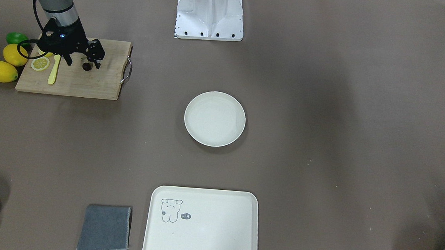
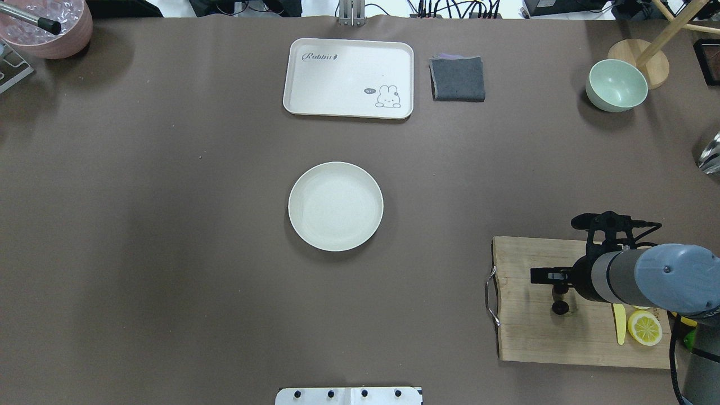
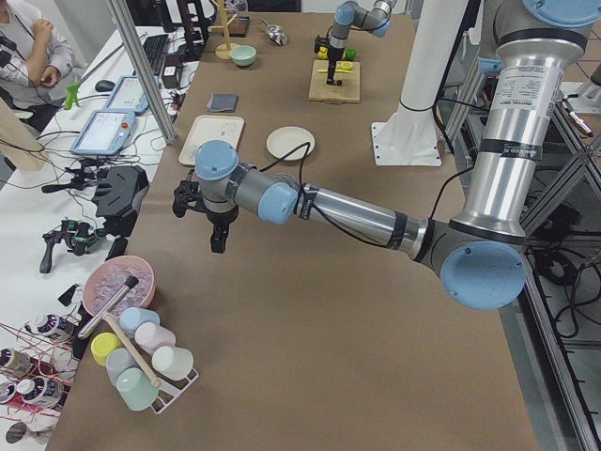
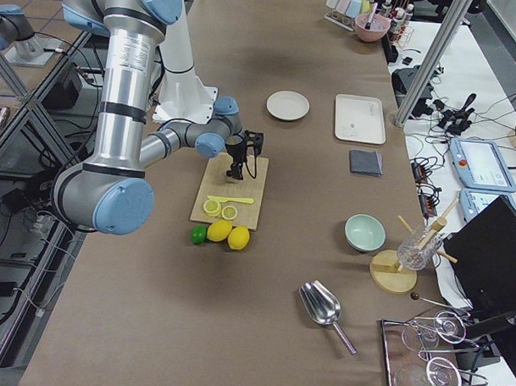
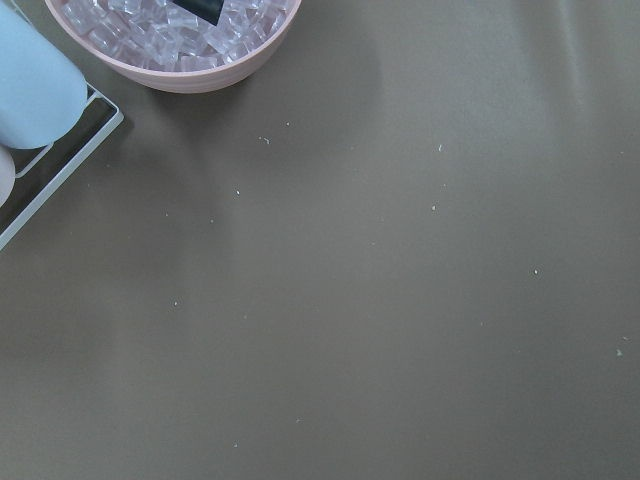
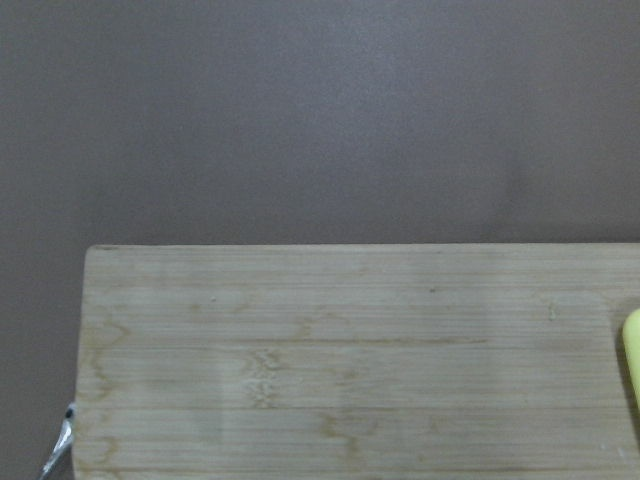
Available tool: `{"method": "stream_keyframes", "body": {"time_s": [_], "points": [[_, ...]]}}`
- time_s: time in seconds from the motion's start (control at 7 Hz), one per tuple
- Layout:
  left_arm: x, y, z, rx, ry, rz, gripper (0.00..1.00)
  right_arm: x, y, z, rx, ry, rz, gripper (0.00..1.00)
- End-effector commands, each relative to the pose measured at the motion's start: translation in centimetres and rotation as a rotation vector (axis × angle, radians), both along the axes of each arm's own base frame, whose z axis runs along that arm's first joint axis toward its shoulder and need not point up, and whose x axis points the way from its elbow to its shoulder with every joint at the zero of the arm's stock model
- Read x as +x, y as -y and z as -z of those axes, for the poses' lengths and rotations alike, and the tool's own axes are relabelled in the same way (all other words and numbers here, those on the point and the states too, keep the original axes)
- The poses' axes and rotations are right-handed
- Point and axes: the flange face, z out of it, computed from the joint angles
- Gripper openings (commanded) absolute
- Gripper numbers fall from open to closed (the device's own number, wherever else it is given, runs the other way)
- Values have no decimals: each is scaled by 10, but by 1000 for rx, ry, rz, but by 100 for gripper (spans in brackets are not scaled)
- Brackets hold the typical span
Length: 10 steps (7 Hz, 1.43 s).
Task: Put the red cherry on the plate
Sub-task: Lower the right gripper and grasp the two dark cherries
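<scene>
Brown tabletop (image 1: 321,146) carries all items. Second largest is the cream rectangular tray (image 1: 200,232) with an animal drawing, at the operators' edge. Largest is the wooden cutting board (image 1: 90,82), on the robot's right side, its metal handle (image 1: 126,71) facing the centre. The plate (image 1: 214,118), round, off-white and raised at the rim, sits mid-table, well apart from the board. The handled edge of the board and a stretch of tabletop lie between the two. The right gripper (image 1: 83,64) hangs over the board with its fingers spread. The red cherry (image 1: 86,67) lies on the board between the fingertips, nearer one of them; contact cannot be confirmed. It shows as a tiny, round, near-black form. Its stems cannot be made out. Also on the board, on the side away from the plate, are a yellow knife (image 1: 53,72) and two lemon slices (image 1: 40,64). Two lemons (image 1: 2,71) and a lime (image 1: 16,38) sit just off the board's far edge. The left gripper (image 3: 218,242) is held above the tabletop at the opposite end, near a pink bowl (image 3: 119,285); its fingers are wide open.
</scene>
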Motion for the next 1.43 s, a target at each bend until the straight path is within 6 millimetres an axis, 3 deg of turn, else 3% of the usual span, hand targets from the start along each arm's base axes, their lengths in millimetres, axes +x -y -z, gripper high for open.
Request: {"method": "stream_keyframes", "body": {"time_s": [0.0,0.57,0.71,0.86,1.0,1.14,1.29], "points": [[0,-1,0,2,0,0,97,-3,-6,-7,3,-12,8,84],[-1,-6,-5,-3,1,-2,97,-6,-10,-7,11,-16,15,69],[-1,-7,-3,1,1,-2,97,-6,-10,-7,14,-15,17,59],[-2,-12,-4,1,1,-2,97,-5,-11,-8,16,-4,16,39],[-3,-13,-4,1,1,0,97,-4,-12,-9,17,-6,16,10],[-2,-18,-8,-5,2,-2,97,-5,-13,-9,22,-8,17,0],[-3,-19,-5,1,1,0,97,-6,-14,-8,26,-8,17,0]]}}
